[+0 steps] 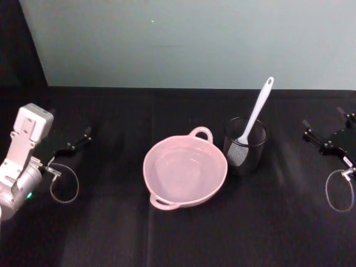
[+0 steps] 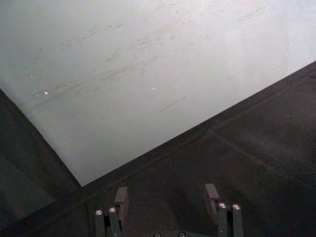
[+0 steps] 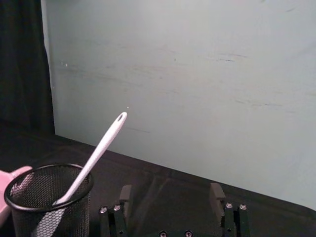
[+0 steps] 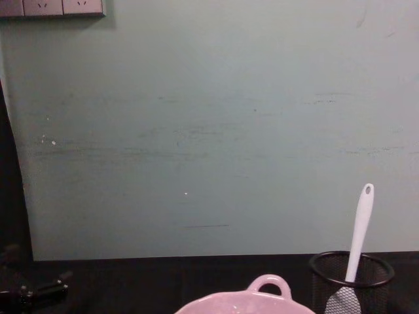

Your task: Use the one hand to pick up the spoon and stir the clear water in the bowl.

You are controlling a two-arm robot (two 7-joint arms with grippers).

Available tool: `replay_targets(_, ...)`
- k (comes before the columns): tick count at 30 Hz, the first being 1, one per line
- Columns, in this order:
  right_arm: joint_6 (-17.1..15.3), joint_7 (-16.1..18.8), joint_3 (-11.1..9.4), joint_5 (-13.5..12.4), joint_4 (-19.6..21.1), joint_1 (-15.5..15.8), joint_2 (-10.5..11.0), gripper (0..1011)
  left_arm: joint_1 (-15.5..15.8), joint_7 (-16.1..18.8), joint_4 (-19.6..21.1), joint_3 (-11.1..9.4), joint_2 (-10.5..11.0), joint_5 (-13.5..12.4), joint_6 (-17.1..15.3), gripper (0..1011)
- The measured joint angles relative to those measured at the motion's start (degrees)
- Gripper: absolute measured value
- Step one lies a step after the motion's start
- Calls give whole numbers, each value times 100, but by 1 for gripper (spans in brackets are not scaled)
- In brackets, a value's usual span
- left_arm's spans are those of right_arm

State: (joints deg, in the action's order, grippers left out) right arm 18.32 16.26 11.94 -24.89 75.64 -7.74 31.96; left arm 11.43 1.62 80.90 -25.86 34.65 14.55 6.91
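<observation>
While both arms sit parked at the table's far sides, nothing is held.
Head view: pink bowl [image 1: 185,172] at centre, clear water [image 1: 181,169] inside; white spoon [image 1: 255,111] leaning in the black mesh cup [image 1: 245,146] just right of it.
Left gripper [image 1: 72,143]: left edge — fingers spread, empty.
Right gripper [image 1: 328,133]: right edge — fingers apart, empty.
Right wrist view: spoon handle rising from the cup.
Chest view: bowl rim low, cup beside it.

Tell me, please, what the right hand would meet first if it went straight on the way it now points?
Probably nothing on the table: the right hand, open, points over bare black cloth toward the green wall. The mesh cup with the spoon stands off to one side, though depth is unclear.
</observation>
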Motion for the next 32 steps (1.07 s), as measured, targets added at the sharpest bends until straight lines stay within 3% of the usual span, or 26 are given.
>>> replay_targets(32, -18, 0, 37, 24, 4, -2, 29, 1000, 0, 0, 0, 0, 0, 0, 0, 1011)
